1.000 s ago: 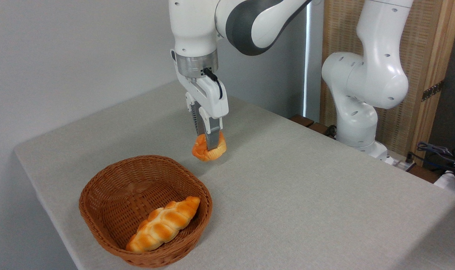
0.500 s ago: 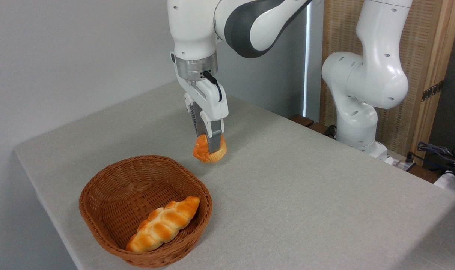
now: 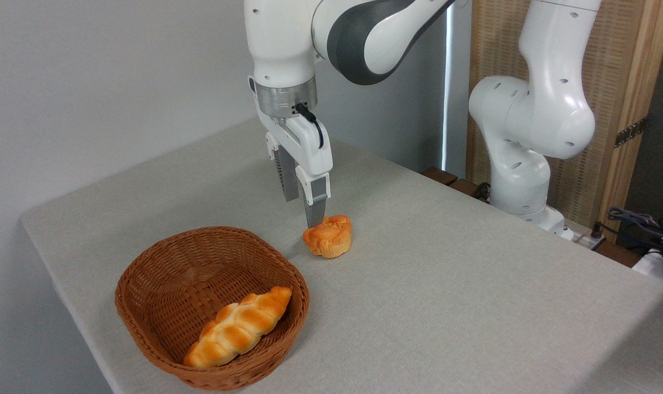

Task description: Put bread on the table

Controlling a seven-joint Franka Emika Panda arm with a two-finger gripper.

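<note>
Half a second ago clamped, the bread (image 3: 328,235) now sits on the table (image 3: 474,284) at centre frame, gripper (image 3: 303,210) spread empty. Its near fingertip seems just to touch the bun. At lower left, the basket (image 3: 145,295) holds the braided loaf (image 3: 238,326).

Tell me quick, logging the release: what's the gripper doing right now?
Gripper: open, holding nothing; the bun sits on the table.

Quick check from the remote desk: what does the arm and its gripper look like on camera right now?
The arm is glossy white with rounded joints, dark grey bands at the joint seams and small round dimples. A brushed silver ring sits at the wrist, where a short black cable loops down. The gripper has a white body and two ribbed grey fingers.
</note>
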